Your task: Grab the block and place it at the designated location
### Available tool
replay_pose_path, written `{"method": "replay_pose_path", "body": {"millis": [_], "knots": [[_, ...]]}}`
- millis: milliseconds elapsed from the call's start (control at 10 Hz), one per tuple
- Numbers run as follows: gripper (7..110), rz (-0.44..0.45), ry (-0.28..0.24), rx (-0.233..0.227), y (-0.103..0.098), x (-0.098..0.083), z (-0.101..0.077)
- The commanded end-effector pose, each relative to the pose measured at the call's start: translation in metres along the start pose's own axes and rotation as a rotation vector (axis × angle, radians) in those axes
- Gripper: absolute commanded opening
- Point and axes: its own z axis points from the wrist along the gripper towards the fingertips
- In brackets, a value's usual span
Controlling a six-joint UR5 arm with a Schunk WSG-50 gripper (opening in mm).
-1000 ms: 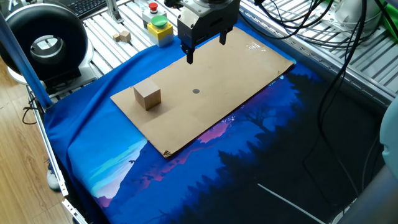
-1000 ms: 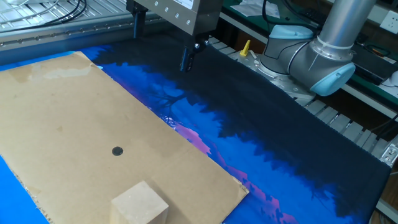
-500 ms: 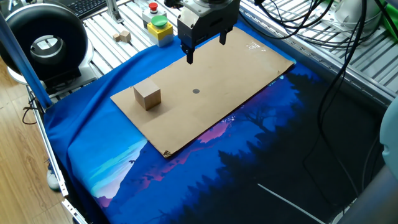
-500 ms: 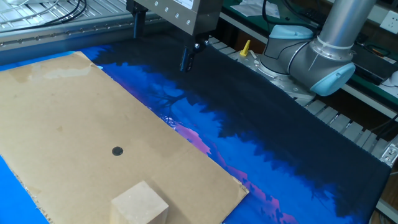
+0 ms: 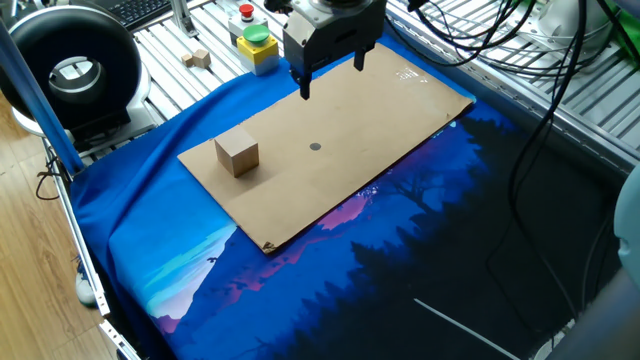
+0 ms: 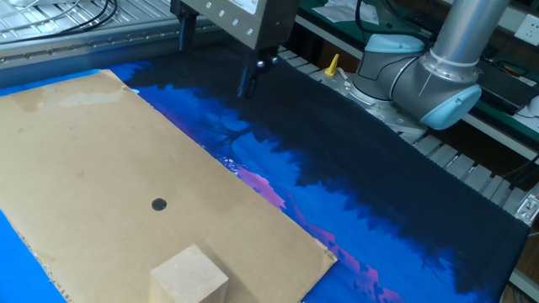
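Block (image 5: pixel 237 155) sits on the brown board (image 5: pixel 400 110), toward the left part of it in one fixed view, square on its base and touching nothing else; in the other fixed view the same block (image 6: pixel 189 275) shows at the bottom edge of the frame, cut off below. Right of it on the board, well apart from it, lies the dark dot (image 5: pixel 316 147) that marks the designated location, seen again at the lower left of the other fixed view (image 6: pixel 158 204). My gripper (image 5: pixel 331 77) hangs near the top centre of the frame, above the far edge of the board, with my fingers (image 5: pixel 305 88) spread wide and holding nothing. From the other side my gripper (image 6: pixel 216 59) sits at the top of the frame, one finger (image 6: pixel 248 82) dark against the blue cloth (image 6: pixel 354 194), the other at the upper left. The cloth (image 5: pixel 180 270) spreads under the board. At the upper left of the frame stand a yellow box with a green button (image 5: pixel 257 44) and a much smaller pale cube (image 5: pixel 201 58) on the metal slats.
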Motion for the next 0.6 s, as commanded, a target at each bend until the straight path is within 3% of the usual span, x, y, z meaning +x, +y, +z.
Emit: {"method": "replay_pose_path", "body": {"millis": [0,500], "knots": [[7,0.046,-0.009,0.013,0.003,-0.003,-0.003],[7,0.085,-0.001,-0.012,0.038,-0.004,-0.020]]}}
